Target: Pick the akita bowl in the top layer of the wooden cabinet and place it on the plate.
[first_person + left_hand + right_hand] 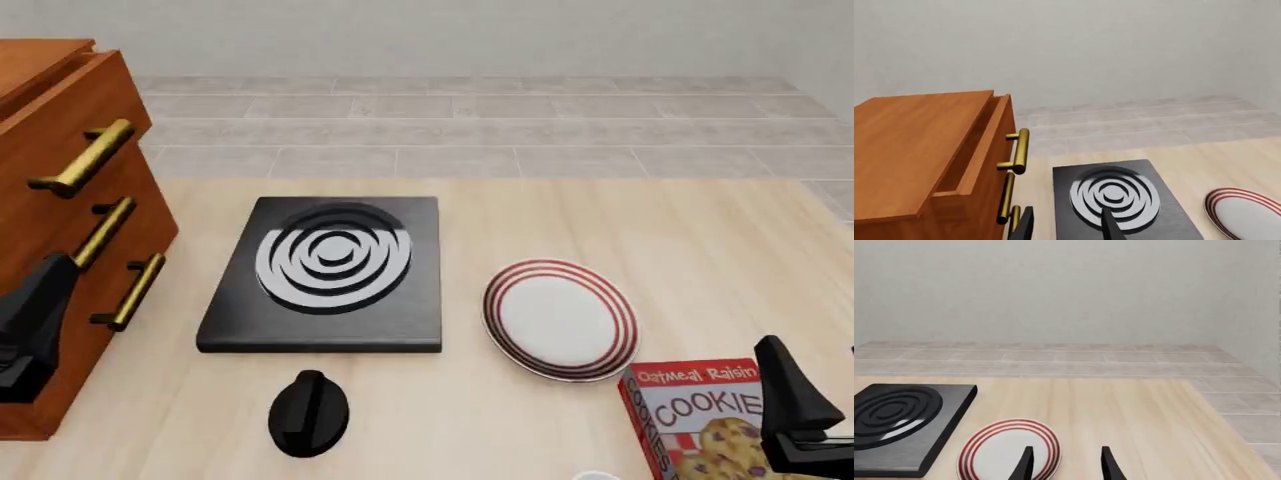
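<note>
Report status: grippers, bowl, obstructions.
Both grippers, left and right, open, empty. Akita bowl unseen; top layer slightly open. Plate bare; stove beside it.

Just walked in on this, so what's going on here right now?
Nothing is being held yet. The left tool sits by the wooden cabinet, whose top layer is pulled out slightly. The right tool is open, near the plate. The akita bowl isn't visible. A stove lies between cabinet and plate.

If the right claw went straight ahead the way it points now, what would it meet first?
Probably the plate's near right edge: the right claw, open, aims just beside it. Beyond lies bare table; depth is unclear.
</note>
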{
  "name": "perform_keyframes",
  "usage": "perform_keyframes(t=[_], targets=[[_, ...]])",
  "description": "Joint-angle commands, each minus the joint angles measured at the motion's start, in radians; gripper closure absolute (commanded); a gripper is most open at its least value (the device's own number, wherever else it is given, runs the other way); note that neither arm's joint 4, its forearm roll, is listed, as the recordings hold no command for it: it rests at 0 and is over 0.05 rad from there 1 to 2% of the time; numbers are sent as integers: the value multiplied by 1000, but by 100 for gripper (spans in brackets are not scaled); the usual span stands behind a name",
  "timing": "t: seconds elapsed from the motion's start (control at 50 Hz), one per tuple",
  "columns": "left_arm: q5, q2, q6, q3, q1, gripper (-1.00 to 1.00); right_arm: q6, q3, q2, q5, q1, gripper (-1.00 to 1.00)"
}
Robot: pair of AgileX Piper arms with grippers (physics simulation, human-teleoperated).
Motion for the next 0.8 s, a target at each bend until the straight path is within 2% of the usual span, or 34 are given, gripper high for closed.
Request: perform_keyframes(t=[0.02,0.16,0.2,0.24,0.34,0.36,0.5,0.56,0.8], targets=[[67,31,-2,-103,-16,-100,-4,0,1,0,-1,-100],[83,62,-11,-146,-21,-100,-5,-1,2,-3,-1,-100],[98,79,-57,-172,-18,-100,-7,-1,1,-5,-2,-100],[107,92,-25,-190,-22,-100,-6,-1,1,-5,-3,-100],[125,126,-51,-223,-27,-100,-5,-2,1,-5,-2,-100],[131,133,-22,-233,-32,-100,-3,-2,0,-4,-2,-100],[159,138,-6,-270,-27,-100,-6,-2,-2,-4,1,-100],[161,158,44,-298,-9,-100,-7,-2,-2,-4,2,-100],[217,178,49,-403,0,-100,-11,-4,-3,-6,7,-100]])
